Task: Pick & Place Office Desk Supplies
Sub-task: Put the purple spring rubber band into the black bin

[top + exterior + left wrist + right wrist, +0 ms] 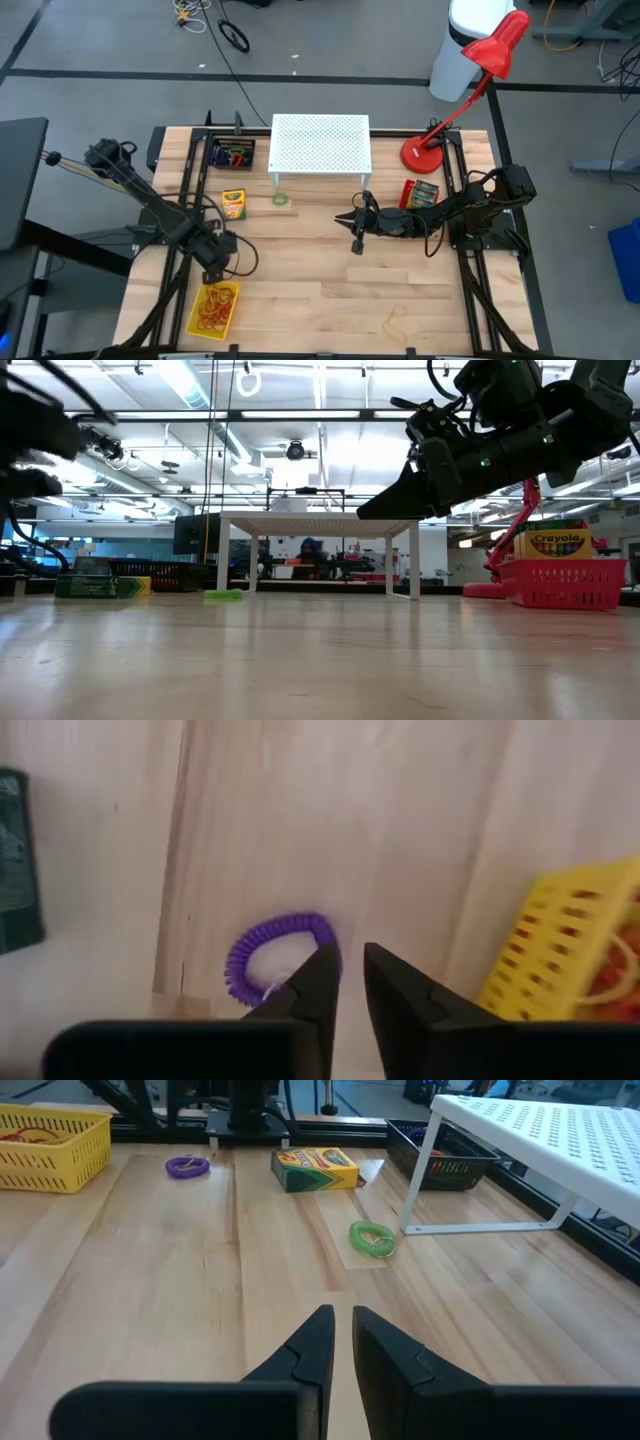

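The big wooden desk [330,290] fills the middle of the high view. A white stand with many little holes [320,143] sits at the top middle, and a red desk lamp [470,90] leans at the upper right.

A yellow plastic basket [213,309] at the lower left holds thin reddish rubber bands. A red basket [421,194] at the right holds a crayon box. A black tray [232,155] at the upper left holds some coloured loops. So part of the sorting looks done.

Still loose on the desk are a yellow-and-green crayon box [233,203] left of middle, a green stretchy loop [281,199] just right of it, and a thin tan rubber band [396,320] at the bottom right.

The left gripper [342,982] is low at the left, beside the yellow basket. Its tips are slightly open right at the edge of a purple coiled loop [278,954]; I cannot tell if they pinch it.

The right gripper [358,240] hangs over the middle, slightly open and holding nothing.
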Motion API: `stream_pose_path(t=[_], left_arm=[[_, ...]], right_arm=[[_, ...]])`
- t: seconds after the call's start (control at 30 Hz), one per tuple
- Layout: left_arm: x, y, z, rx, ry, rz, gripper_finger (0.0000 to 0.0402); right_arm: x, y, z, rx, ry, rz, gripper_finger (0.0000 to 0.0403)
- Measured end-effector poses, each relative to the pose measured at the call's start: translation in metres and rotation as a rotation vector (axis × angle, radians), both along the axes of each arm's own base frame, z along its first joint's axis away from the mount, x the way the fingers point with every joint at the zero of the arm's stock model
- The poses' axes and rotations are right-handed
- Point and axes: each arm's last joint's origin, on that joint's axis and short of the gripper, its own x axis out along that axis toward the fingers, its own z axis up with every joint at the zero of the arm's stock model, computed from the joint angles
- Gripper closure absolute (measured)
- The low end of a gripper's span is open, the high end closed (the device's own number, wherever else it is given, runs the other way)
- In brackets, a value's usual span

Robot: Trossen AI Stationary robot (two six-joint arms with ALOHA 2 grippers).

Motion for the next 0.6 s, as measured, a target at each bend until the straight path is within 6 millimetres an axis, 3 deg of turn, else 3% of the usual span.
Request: stream_pose_path(t=[0.37,0.6], left_arm=[[-0.001,0.006,-0.022,0.009,0.042,0.067,0.0246],[0.003,0.003,-0.040,0.099,0.133,0.020,0.0229]], right_arm=[[0.000,0.000,0.000,0.000,0.000,0.000,0.0352],[0.000,0.000,0.000,0.000,0.001,0.000,0.0352]])
